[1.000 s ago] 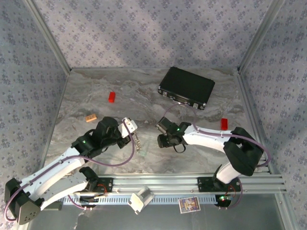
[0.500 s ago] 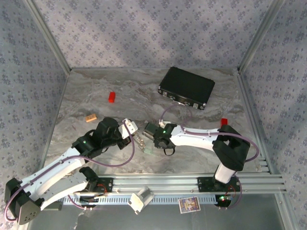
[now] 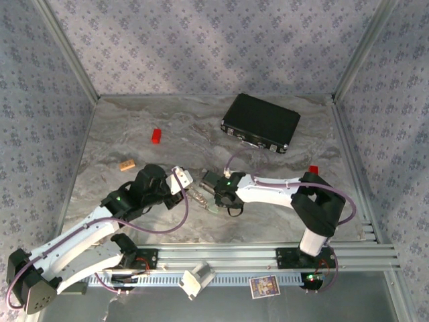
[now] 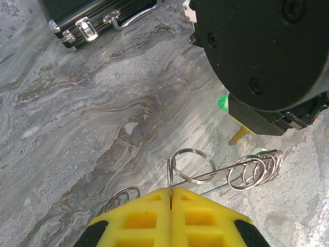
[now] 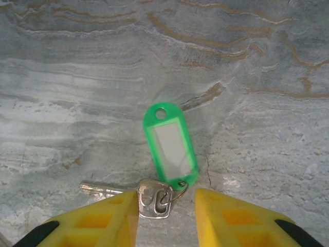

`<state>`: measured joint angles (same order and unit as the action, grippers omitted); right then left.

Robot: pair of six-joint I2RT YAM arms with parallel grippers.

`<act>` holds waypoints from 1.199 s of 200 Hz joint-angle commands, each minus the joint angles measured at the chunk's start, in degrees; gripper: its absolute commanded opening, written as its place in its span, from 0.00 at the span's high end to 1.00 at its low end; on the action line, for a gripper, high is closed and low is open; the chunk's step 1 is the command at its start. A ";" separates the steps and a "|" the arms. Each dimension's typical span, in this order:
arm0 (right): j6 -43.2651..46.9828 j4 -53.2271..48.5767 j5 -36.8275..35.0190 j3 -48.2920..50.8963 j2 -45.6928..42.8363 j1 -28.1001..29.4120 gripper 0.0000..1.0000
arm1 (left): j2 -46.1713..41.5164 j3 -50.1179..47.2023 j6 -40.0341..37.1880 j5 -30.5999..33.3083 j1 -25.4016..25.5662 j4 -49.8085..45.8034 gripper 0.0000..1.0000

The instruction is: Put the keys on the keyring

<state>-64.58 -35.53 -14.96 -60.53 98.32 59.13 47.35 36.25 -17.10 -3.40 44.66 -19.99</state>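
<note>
My left gripper (image 4: 170,189) is shut on the keyring (image 4: 170,172), a thin wire ring seen edge-on and carrying several small split rings (image 4: 267,163). In the top view this gripper (image 3: 190,193) holds the keyring (image 3: 197,196) well above the table, close to my right gripper (image 3: 210,201). One of the keys (image 5: 154,198), silvery with a green plastic tag (image 5: 170,146), lies flat on the table. My right gripper (image 5: 166,193) is open around the key's head. Its left finger (image 5: 118,211) touches the head and the right finger (image 5: 221,211) stands apart.
A black case (image 3: 261,122) lies at the back right. A red block (image 3: 156,136) and an orange-tan block (image 3: 127,164) sit at the left, and another red block (image 3: 312,170) at the right. The right arm's black wrist (image 4: 267,46) hangs close over the keyring.
My right gripper is at the key beside the keyring, and its jaws have narrowed around the key's head. The left gripper has stayed in place, shut on the keyring.
</note>
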 commanded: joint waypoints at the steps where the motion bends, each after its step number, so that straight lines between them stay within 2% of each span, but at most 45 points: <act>1: -0.24 -0.31 -0.51 1.03 -0.91 -0.59 0.66 | -0.53 0.40 -0.74 -1.00 -0.10 1.01 1.00; 13: 4.71 0.41 -2.36 2.04 -3.65 -1.07 0.67 | -0.56 0.26 -0.87 -1.02 -0.10 1.03 1.00; 42: 27.82 7.19 -4.79 7.22 -12.78 -3.97 0.67 | -0.37 0.04 -0.65 -1.50 -0.10 1.42 1.00; 51: 35.42 9.13 -1.66 8.44 -14.95 -6.62 0.63 | -0.40 0.05 -0.52 -1.61 -0.11 1.63 1.00; 60: 41.76 10.12 5.03 8.20 -16.03 -10.83 0.62 | -0.33 0.00 -0.26 -1.77 -0.11 1.98 1.00; 77: 48.11 8.13 12.65 5.20 -17.05 -16.94 0.63 | -0.36 -0.30 0.46 -2.13 -0.13 3.29 1.00; 112: 59.59 8.25 18.71 2.62 -19.69 -23.52 0.57 | -0.50 -0.31 0.84 -2.39 -0.04 3.40 1.00; 131: 64.34 9.82 20.49 3.19 -21.92 -24.48 0.57 | -0.71 -0.43 0.84 -2.11 -0.03 3.53 1.00; 157: 74.99 16.71 22.54 9.90 -25.34 -25.40 0.56 | -0.71 -0.75 1.11 -2.34 -0.02 4.65 1.00; 189: 88.29 22.02 28.04 16.70 -28.23 -25.47 0.57 | -0.24 -0.68 1.41 -2.53 -0.09 5.07 1.00; 205: 94.69 26.00 33.36 20.60 -29.40 -25.69 0.56 | -0.24 -0.66 1.63 -3.02 -0.02 5.11 1.00; 219: 104.44 24.82 38.24 22.55 -28.84 -25.30 0.57 | -0.37 -0.48 1.38 -3.15 -0.02 5.11 1.00; 240: 112.56 19.61 36.74 21.39 -25.81 -23.69 0.59 | -0.77 -0.32 0.93 -2.98 -0.03 4.59 1.00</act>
<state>32.25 -13.52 17.85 -38.39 70.57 34.24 47.35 35.62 -16.40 -5.15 44.66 -17.80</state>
